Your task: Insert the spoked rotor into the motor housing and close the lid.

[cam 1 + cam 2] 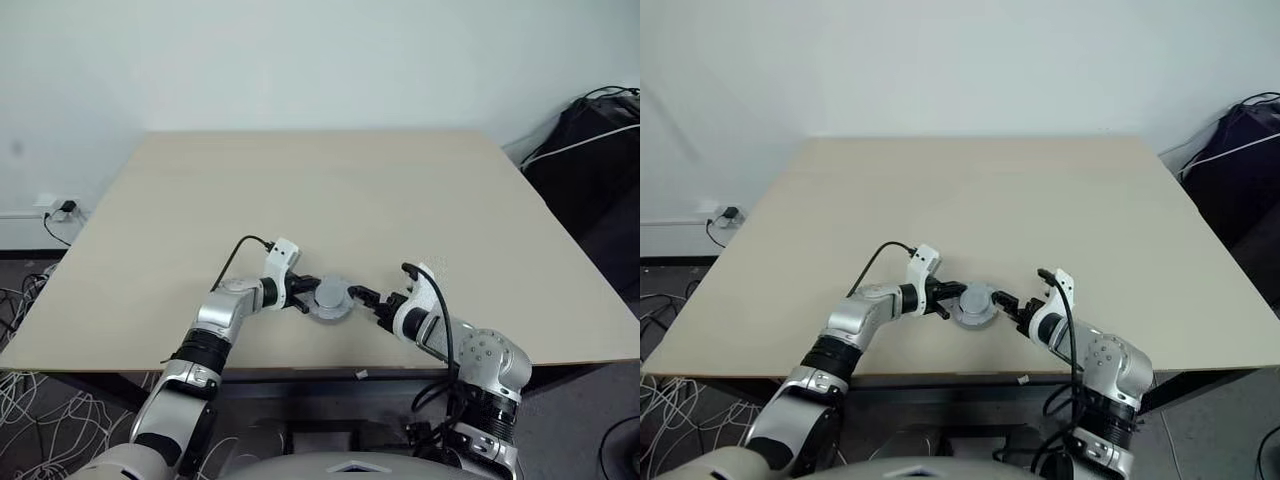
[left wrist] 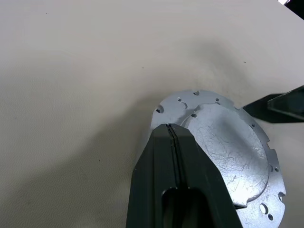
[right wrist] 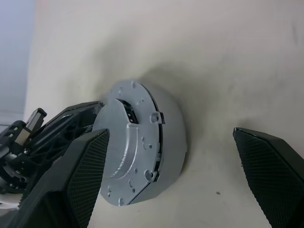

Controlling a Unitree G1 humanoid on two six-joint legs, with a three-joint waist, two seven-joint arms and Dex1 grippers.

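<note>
No legible text or labels anywhere.

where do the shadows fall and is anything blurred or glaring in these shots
Left wrist view: soft shadow spreads across the table beside the lid; the shut left gripper looms large and soft-edged. Right wrist view: a dim shadow lies on the table behind the lid; the right gripper fingers stand wide. Left eye view: even light, no glare.

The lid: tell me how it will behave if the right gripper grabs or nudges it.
The lid looks like rigid metal, so probably stiff and heavy for its size. Its smooth dome could slip between the fingers. Round but held above the table by the left gripper, it would likely turn in that grip rather than roll.
</note>
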